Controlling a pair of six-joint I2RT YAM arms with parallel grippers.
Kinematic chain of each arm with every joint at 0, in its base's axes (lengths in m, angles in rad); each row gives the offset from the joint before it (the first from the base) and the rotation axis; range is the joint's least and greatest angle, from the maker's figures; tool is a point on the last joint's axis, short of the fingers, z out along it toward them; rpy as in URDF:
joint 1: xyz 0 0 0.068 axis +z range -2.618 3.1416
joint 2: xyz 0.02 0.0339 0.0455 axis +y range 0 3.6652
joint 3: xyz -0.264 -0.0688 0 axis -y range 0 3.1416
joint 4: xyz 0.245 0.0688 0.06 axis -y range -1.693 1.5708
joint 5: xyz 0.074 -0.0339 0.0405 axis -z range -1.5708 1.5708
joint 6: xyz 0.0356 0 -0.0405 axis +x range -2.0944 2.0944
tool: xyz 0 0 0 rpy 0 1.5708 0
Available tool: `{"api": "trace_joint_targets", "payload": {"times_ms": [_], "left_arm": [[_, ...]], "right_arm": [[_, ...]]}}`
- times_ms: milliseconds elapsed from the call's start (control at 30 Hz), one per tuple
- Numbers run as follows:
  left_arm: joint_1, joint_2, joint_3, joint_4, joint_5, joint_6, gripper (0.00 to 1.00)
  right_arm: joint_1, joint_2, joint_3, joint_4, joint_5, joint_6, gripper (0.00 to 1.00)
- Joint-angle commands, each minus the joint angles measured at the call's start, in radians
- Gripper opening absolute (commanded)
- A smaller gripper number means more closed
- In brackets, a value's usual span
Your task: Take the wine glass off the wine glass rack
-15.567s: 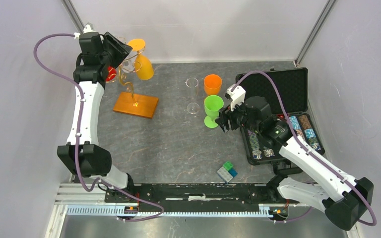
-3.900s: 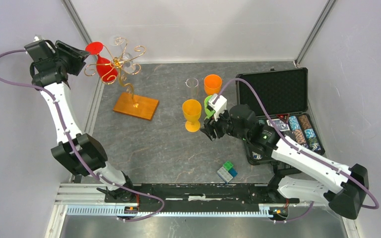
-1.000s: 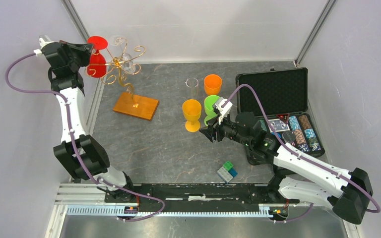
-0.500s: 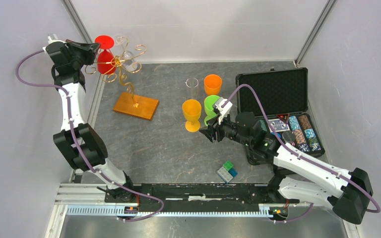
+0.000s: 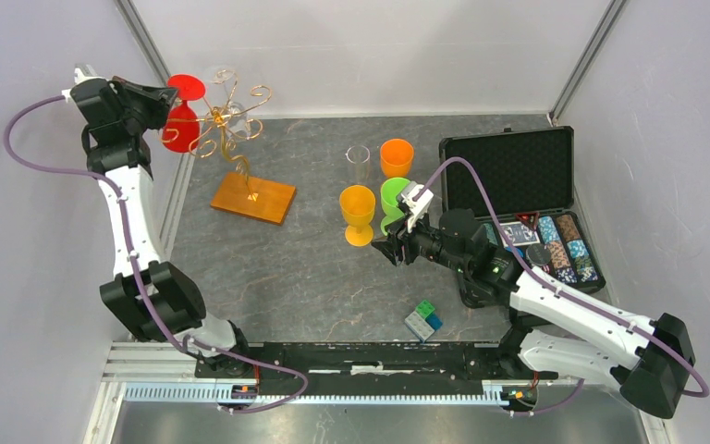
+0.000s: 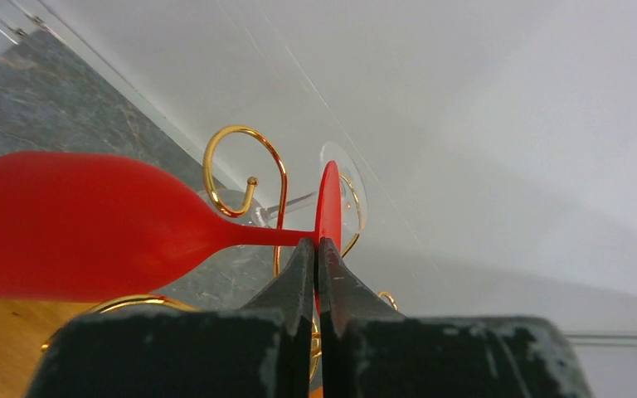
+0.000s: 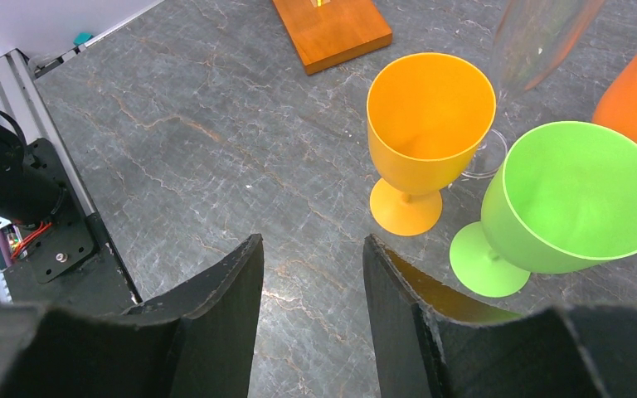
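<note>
Holding the red wine glass [image 6: 75,224] (by its foot), the left hand [image 6: 316,245] moves left.

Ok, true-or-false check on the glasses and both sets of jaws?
1. The left gripper has its jaws shut on the foot of the red plastic wine glass. True.
2. The right gripper holds the yellow-orange plastic goblet. False: its jaws are open and empty; the goblet stands ahead.
3. The red glass lies on the grey tabletop. False: it is held in the air at the gold wire wine glass rack.
4. A clear wine glass is among the rack's curls. True.
5. The green plastic goblet stands upright beside the yellow-orange one. True.
</note>
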Motion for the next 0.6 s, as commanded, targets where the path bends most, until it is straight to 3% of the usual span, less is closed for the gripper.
{"api": "trace_joint_targets", "payload": {"times_ms": [0,333,567], "left_arm": [[0.009,-0.058,0.059,-0.078,-0.104,0.093,0.02],[0.011,-0.122,0.095,-0.128,-0.196,0.172,0.02],[0.011,-0.201,0.152,-0.157,-0.268,0.252,0.02]], "right_arm": [[-0.001,-0.029,-0.009,0.049,0.005,0.0,0.53],[-0.002,-0.047,-0.022,0.053,-0.002,0.012,0.54],[0.0,-0.056,-0.03,0.068,-0.041,0.024,0.61]]}}
